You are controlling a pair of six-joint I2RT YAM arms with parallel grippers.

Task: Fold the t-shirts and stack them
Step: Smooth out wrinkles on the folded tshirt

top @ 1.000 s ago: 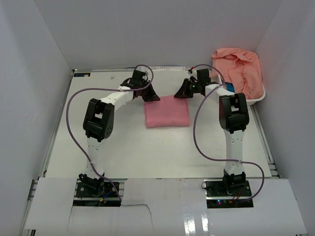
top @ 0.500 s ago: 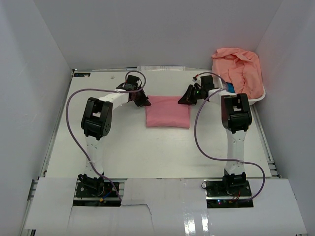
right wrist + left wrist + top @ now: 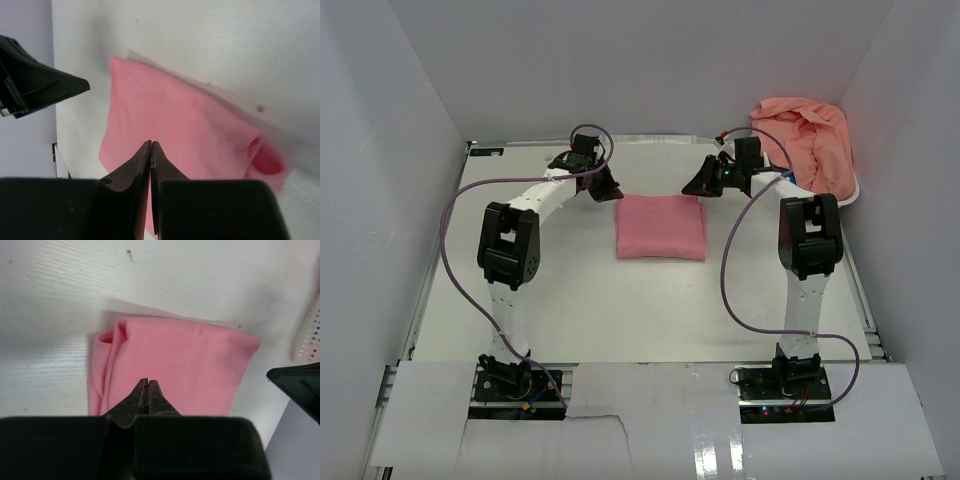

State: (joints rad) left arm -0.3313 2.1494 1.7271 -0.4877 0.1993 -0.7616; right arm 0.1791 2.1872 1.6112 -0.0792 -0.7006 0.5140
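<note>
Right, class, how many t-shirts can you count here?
2: a folded pink t-shirt on the table, and a crumpled salmon heap in the basket, possibly hiding more.

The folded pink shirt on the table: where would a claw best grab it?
Probably its layered end, approached low from that side: the folded t-shirt lies flat on the table, and only there do folds puff up enough to pinch.

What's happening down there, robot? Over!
Left gripper and right gripper shut, empty. Folded pink t-shirt lies flat, not held. Peach t-shirts heaped in basket. Nothing in the way.
</note>
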